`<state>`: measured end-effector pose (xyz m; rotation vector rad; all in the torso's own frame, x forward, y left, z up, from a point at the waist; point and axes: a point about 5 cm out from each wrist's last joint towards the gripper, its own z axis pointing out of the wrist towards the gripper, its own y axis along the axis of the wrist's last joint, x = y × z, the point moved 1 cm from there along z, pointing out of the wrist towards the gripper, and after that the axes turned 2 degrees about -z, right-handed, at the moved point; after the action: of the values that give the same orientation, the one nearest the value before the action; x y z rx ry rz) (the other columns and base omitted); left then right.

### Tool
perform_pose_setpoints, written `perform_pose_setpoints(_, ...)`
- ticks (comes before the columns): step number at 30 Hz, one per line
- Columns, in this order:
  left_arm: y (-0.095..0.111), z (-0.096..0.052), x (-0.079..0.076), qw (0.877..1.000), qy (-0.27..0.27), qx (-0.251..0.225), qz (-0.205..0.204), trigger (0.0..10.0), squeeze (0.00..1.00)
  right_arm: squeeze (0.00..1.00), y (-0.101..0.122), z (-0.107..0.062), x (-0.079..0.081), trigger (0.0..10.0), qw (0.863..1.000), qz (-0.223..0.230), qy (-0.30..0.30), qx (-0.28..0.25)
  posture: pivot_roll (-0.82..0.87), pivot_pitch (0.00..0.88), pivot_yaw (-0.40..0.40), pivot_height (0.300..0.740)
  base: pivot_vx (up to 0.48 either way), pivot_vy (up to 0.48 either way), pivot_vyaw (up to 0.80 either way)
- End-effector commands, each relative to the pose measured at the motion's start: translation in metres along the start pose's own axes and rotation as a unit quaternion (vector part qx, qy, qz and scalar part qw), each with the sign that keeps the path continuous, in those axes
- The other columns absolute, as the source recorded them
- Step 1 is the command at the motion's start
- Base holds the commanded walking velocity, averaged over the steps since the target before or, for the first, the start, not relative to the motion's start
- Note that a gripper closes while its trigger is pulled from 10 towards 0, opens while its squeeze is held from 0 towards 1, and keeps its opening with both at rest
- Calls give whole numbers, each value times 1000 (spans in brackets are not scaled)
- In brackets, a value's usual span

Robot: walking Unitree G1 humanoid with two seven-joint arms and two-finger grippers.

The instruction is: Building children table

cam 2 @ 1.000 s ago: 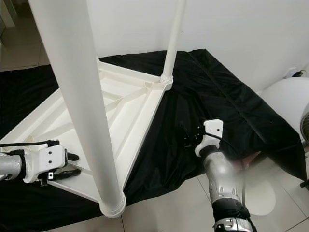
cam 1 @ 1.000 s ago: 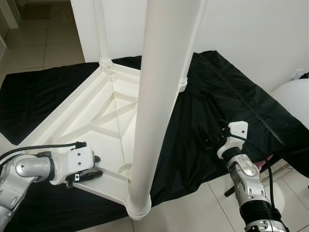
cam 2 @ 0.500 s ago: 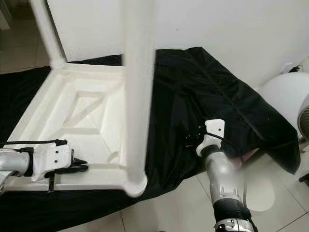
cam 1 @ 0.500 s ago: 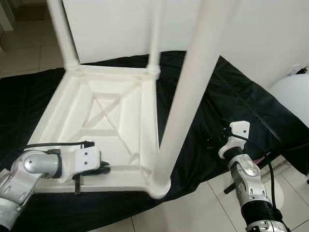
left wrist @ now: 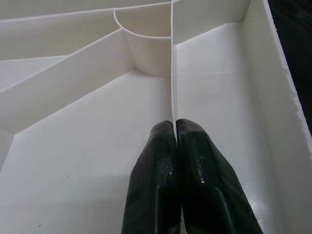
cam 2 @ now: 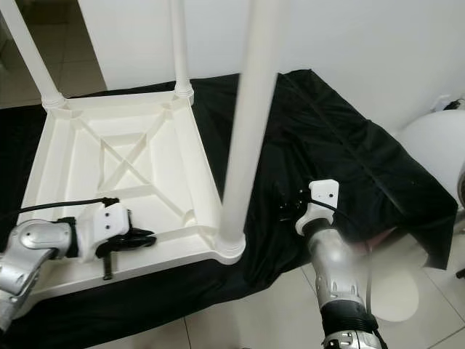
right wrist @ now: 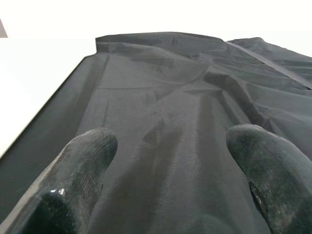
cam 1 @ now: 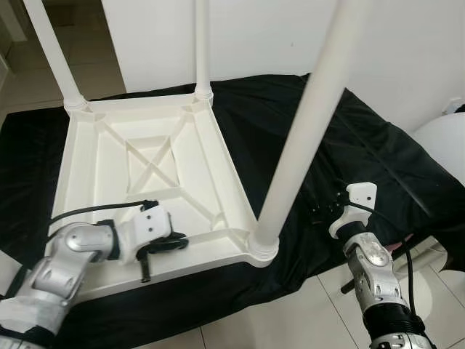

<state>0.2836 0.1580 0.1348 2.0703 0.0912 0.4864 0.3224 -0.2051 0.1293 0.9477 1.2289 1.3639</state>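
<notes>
White plastic children's table [cam 1: 145, 156] lies upside down on a black cloth [cam 1: 349, 153] over the tiled floor, three legs screwed in and standing up, nearest leg [cam 1: 309, 123] at the corner closest to me. Head views: my left gripper [cam 1: 174, 243] sits on the table's near edge, between the near leg's socket and the fourth corner, which has no leg. My right gripper [cam 2: 290, 211] hovers over the cloth, well apart from the table, to the right of the near leg

Left wrist view: left fingers [left wrist: 161, 165] clenched tight on a thin upright rib [left wrist: 172, 73] inside the underside. The rib runs straight ahead along the fingers' long axis past a half-round pocket

Right wrist view: right fingers [right wrist: 83, 161] spread wide, grasping nothing, just cloth folds ahead

I judge the table is near done, one leg missing, and I can't spot a loose leg anywhere. The legless corner lies behind the left gripper, so the left arm is much nearer; the right arm would have to cross past the near leg to reach it
</notes>
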Motion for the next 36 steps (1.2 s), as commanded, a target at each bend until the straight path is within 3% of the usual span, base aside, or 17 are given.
perform_pose_setpoints(1, 8, 5, 11, 992, 117, -38, -17, 10000, 325, 0, -4, -3, 1, 10000, 1000, 0, -1, 8, 22, 86, -13, 740, 0, 0, 0)
perform_pose_setpoints(2, 9, 7, 10, 992, 118, -44, -23, 10000, 1000, 0, -4, -4, 1, 10000, 1000, -2, -1, 8, 22, 84, -12, 740, 0, 0, 0)
perform_pose_setpoints(7, 13, 11, 12, 989, 132, -57, -24, 10000, 1000, 0, -3, -6, -1, 10000, 1000, -10, 1, 6, 17, 81, -11, 740, 0, 0, 0)
perform_pose_setpoints(8, 15, 11, 13, 988, 138, -64, -26, 10000, 463, 0, -3, -8, -2, 10000, 1000, -11, 3, 6, 15, 79, -11, 740, 0, 0, 0)
perform_pose_setpoints(9, 17, 10, 14, 987, 140, -70, -31, 10000, 463, 0, -3, -9, -2, 10000, 1000, -12, 4, 6, 15, 79, -11, 740, 0, 0, 0)
perform_pose_setpoints(10, 20, 9, 15, 986, 142, -78, -28, 10000, 0, 0, -3, -10, -3, 10000, 1000, -11, 6, 6, 13, 77, -11, 740, 0, 0, 0)
perform_pose_setpoints(15, 26, 3, 19, 982, 163, -94, -33, 10000, 0, 0, -1, -13, -3, 10000, 1000, -4, 19, 7, 10, 76, -11, 740, 0, 0, 0)
perform_pose_setpoints(16, 28, -1, 21, 980, 168, -99, -44, 10000, 0, 1000, 0, -14, -2, 10000, 999, -1, 34, 8, 7, 76, -11, 740, 0, 0, 0)
perform_pose_setpoints(20, 34, -10, 23, 974, 184, -114, -61, 10000, 0, 1000, 2, -20, 2, 10000, 997, -1, 78, 15, 7, 77, -12, 740, 0, 0, 0)
perform_pose_setpoints(23, 42, -27, 25, 959, 222, -154, -88, 10000, 0, 1000, 13, -28, 0, 10000, 989, 7, 148, 24, 7, 73, -19, 740, 0, 0, 0)
perform_pose_setpoints(24, 42, -33, 26, 952, 236, -165, -104, 10000, 0, 0, 17, -30, -2, 10000, 986, 4, 164, 23, 4, 68, -15, 740, 0, 0, 0)
perform_pose_setpoints(29, 44, -42, 29, 939, 254, -187, -139, 10000, 0, 0, 22, -34, 0, 10000, 977, 2, 211, 29, 6, 64, -19, 740, 0, 0, 0)
perform_pose_setpoints(30, 45, -45, 29, 934, 257, -195, -153, 10000, 0, 0, 23, -37, 5, 10000, 969, -7, 243, 36, 10, 59, -20, 740, 0, 0, 0)
perform_pose_setpoints(34, 40, -50, 24, 934, 277, -182, -133, 10000, 0, 0, 22, -48, 18, 10000, 938, -20, 341, 61, 11, 41, -20, 740, 0, 0, 0)
perform_pose_setpoints(36, 40, -50, 24, 934, 277, -182, -133, 10000, 0, 0, 22, -48, 18, 10000, 938, -20, 341, 61, 11, 41, -20, 740, 0, 0, 0)
